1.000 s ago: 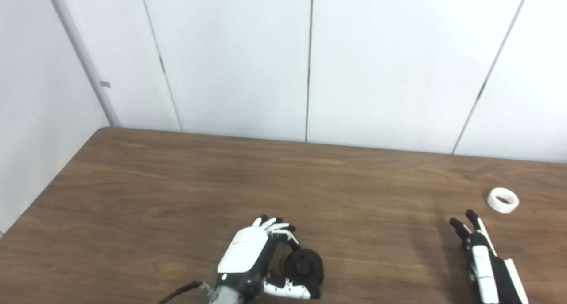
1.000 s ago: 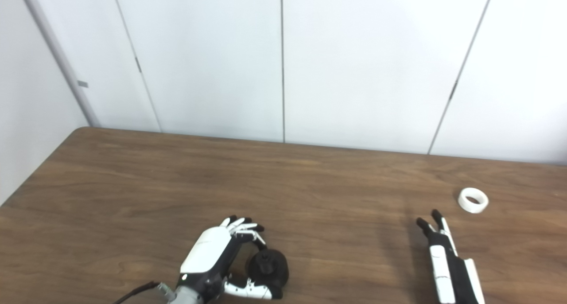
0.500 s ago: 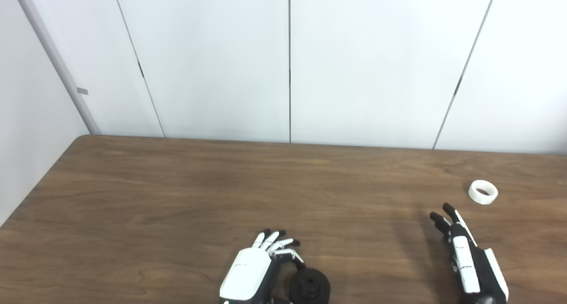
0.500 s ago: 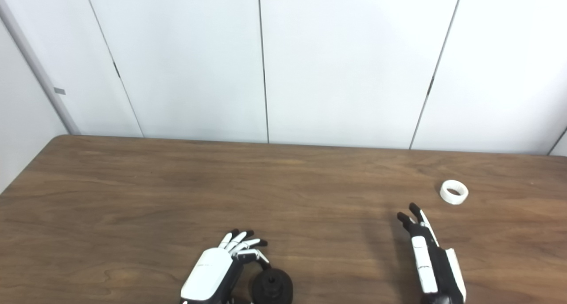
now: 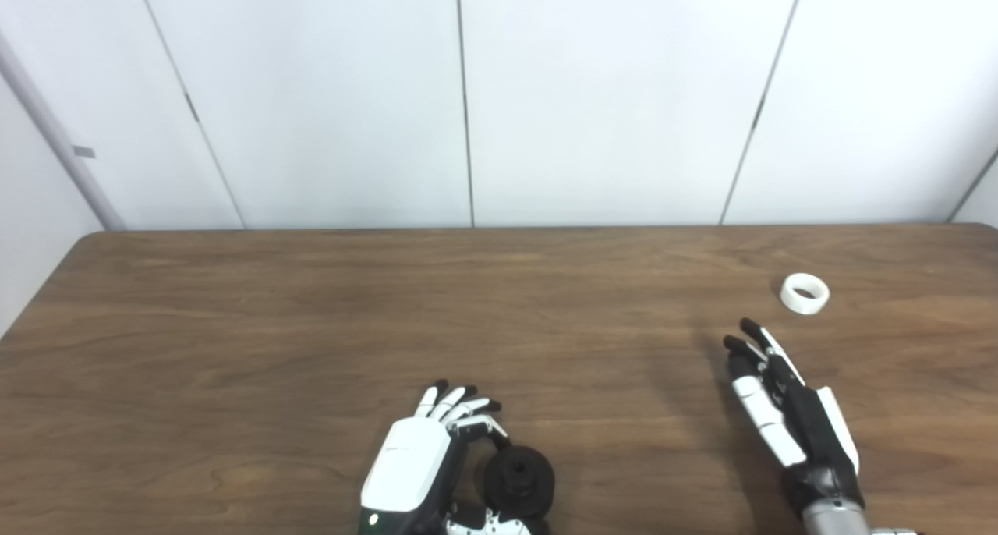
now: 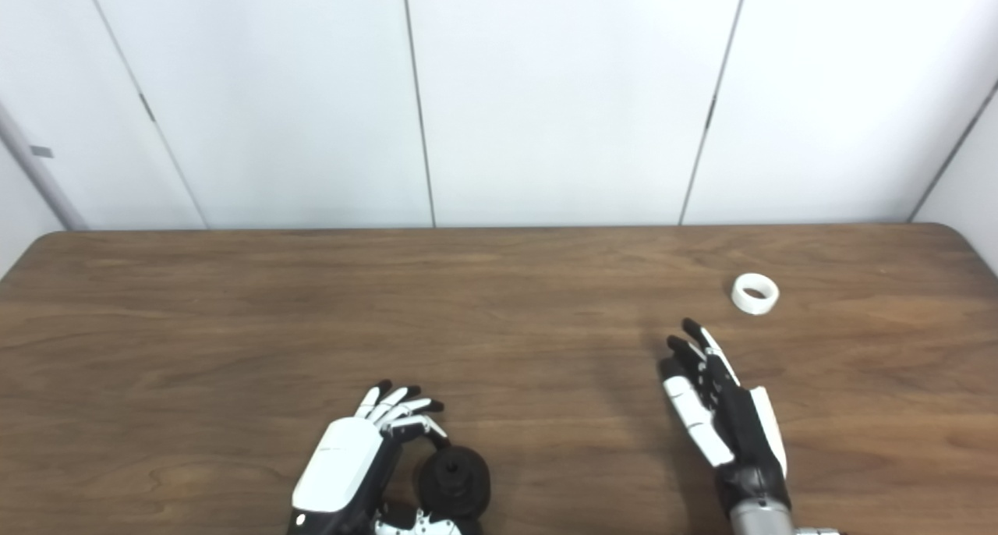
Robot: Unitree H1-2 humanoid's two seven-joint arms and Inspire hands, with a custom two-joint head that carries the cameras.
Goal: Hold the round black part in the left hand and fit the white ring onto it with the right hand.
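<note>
Near edge, left: left hand [image 5: 417, 469] cupped around round black part [image 5: 518, 480], resting on surface [image 5: 312, 332]. Right: right hand [image 5: 787, 410] released, fingers spread, near white ring [image 5: 805, 293].

**Where everything sits on the table**

Left hand [image 5: 425, 461] is at the near edge of the table [image 5: 312, 324], around the middle, with the part [image 5: 518, 480] just to its right, touching the fingers. Right hand [image 5: 787, 410] is well off to the right. The ring [image 5: 805, 293] lies on the table past it, farther back and slightly right, apart from it.
</note>
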